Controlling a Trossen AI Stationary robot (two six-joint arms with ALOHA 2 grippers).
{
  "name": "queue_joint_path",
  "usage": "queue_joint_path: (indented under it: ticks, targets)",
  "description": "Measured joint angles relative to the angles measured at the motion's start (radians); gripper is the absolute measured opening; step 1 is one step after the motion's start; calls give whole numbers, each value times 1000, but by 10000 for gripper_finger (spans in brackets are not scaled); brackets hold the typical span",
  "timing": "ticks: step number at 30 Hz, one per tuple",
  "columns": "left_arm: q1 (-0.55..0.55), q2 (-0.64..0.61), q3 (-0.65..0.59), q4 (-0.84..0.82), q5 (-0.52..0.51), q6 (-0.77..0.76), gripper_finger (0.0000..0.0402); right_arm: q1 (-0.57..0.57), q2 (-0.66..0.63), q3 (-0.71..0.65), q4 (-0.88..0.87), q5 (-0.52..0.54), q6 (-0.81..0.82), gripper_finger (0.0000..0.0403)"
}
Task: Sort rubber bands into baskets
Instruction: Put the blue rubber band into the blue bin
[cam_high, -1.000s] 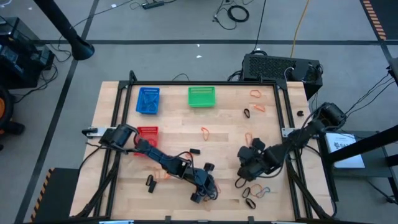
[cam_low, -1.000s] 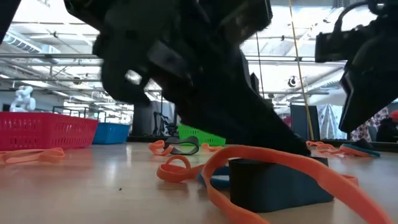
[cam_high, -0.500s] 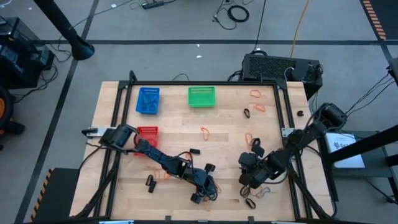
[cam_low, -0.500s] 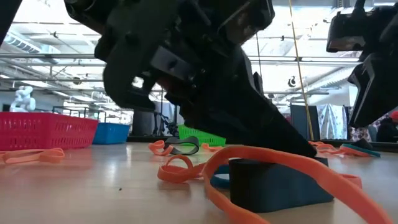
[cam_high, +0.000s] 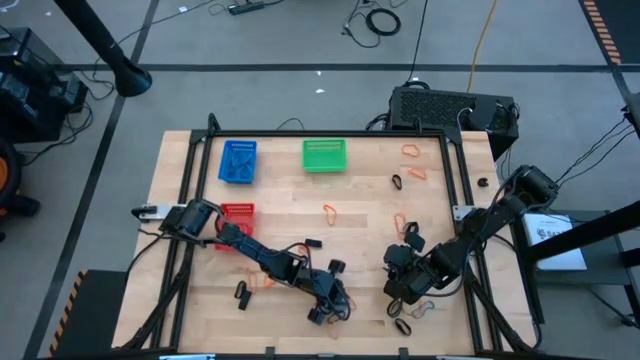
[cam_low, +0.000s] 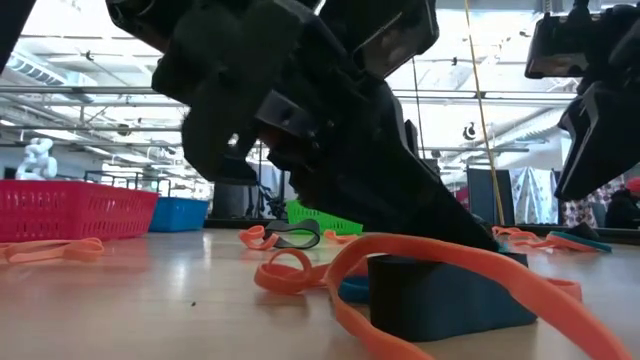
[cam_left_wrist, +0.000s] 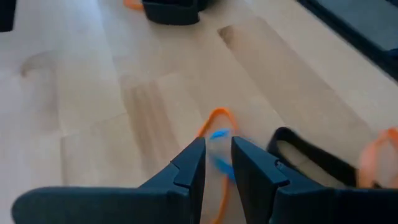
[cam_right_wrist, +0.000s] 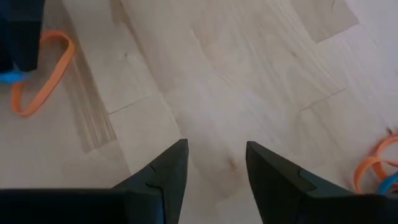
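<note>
Right now your left gripper (cam_left_wrist: 217, 155) sits low near the front edge of the counter (cam_high: 290, 200), its fingers only narrowly parted. A blue band (cam_left_wrist: 219, 134) lies in the gap and an orange band (cam_left_wrist: 216, 117) loops just past the tips; you cannot tell whether either is pinched. A black band (cam_left_wrist: 305, 155) lies just beside them.

Your right gripper (cam_right_wrist: 216, 155) hangs spread over bare wood near the front right corner, holding nothing.

Watch the left grasp: with blue and orange overlapping, closing may lift both, and one would land in the wrong basket. The red basket (cam_high: 238, 213) stands by the left edge; the blue basket (cam_high: 238, 161) and green basket (cam_high: 324, 155) sit along the back edge.

Since a second ago the right gripper has come closer to the front edge; the left has not moved.
</note>
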Motion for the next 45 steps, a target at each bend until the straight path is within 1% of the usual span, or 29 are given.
queue_joint_path:
  ticks: [8, 14, 21, 27, 32, 38, 43, 45]
  targets:
    - [0, 0, 0, 4, -8, -1, 86, 0, 0, 0, 0, 1, -12, 155]
    - [0, 0, 0, -2, 46, -3, 86, 0, 0, 0, 0, 1, -27, 155]
    - [0, 13, 0, -4, 36, -36, 86, 0, 0, 0, 2, 3, -27, 155]
    - [0, 20, 0, 13, 29, -35, 85, 0, 0, 0, 4, 3, -32, 155]
    - [0, 19, 0, 28, 26, -35, 62, 0, 0, 0, 5, 3, -35, 155]
    - [0, 19, 0, 31, 24, -35, 11, 0, 0, 0, 4, 4, -36, 155]
    - [-5, -9, 0, 64, 23, -34, 6, 0, 0, 0, 5, 5, -39, 155]
    - [-9, -33, 0, 53, 23, -34, 4, 0, 0, 0, 4, 5, -38, 155]
